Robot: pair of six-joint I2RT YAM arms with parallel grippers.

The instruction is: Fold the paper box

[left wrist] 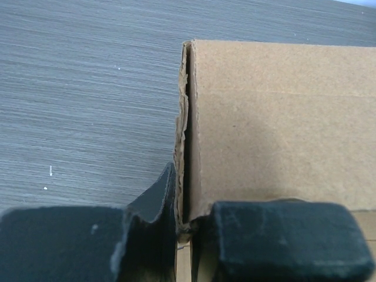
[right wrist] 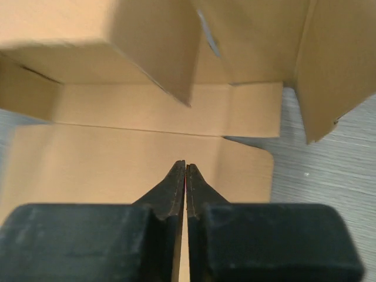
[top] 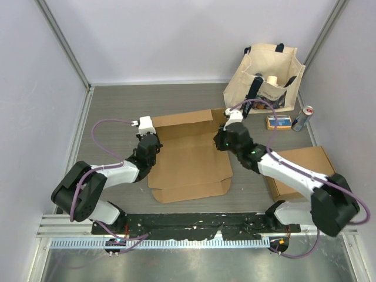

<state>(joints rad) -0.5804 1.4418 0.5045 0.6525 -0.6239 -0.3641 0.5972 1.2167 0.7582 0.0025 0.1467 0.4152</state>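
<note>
Grey wood-grain table (top: pixel 117 106) fills the overhead view. The flat brown cardboard box blank (top: pixel 188 155) lies at its centre, directly between my two claws. My left claw (top: pixel 151 141) sits at the blank's left edge and my right claw (top: pixel 220 141) at its right edge. The box therefore lies rightward of the one and leftward of the other, about equally near both. Left wrist view: the left claw (left wrist: pixel 185 205) is clamped on a raised side flap (left wrist: pixel 282 117). The flap's ragged edge drops into the gap between the fingers and runs straight away from me, with bare table to its left. Right wrist view: the right claw (right wrist: pixel 186 176) has its fingers pressed together, nothing visible between them, above the blank's flat floor panel (right wrist: pixel 117 158). Raised panels stand ahead and to the right. Judgement: the coming fold turns on the right-hand wall, nearest my right claw, which must part before it can seize that wall.
</note>
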